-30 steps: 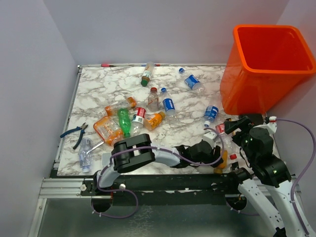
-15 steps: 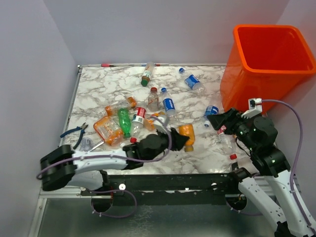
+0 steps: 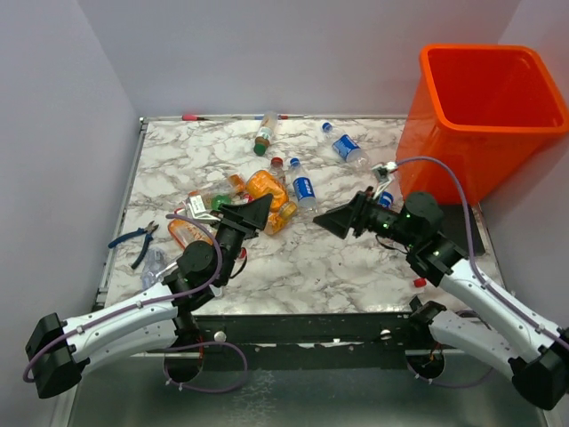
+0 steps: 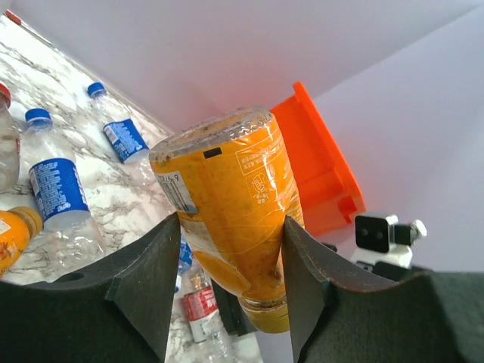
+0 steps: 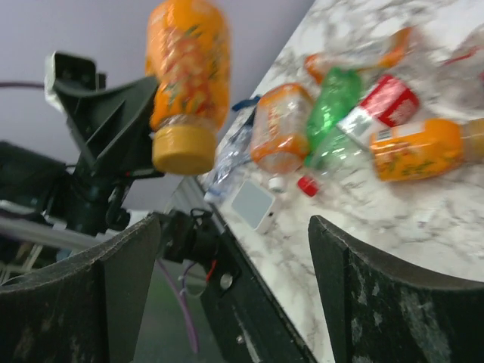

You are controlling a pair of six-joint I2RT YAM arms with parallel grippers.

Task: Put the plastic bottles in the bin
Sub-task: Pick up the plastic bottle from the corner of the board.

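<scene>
Print on the orange bottle (image 4: pixel 227 189) in your left gripper (image 4: pixel 231 227) is white on an orange wrap and too small to read. Beside it sits a white panel with a black bar. Left of it, 2 blue-labelled bottles (image 4: pixel 51 181) lie on the marble table (image 3: pixel 293 258), and their lettering is just as illegible.

Your left gripper's fingers press against both sides of the orange bottle. It is raised clear of the table, its yellow cap (image 5: pixel 181 150) pointing down. Your right gripper (image 3: pixel 342 220) has its fingers spread wide with nothing between them. It hovers over the right-centre of the table, pointing towards the left arm.

Blue-handled pliers (image 3: pixel 133 238) lie near the table's left edge. A cluster of bottles (image 5: pixel 333 113), orange, green and clear, sits under and beside the left gripper. The bin (image 3: pixel 444 169) stands at the far right corner, well apart from the held bottle, with the right gripper between them.
</scene>
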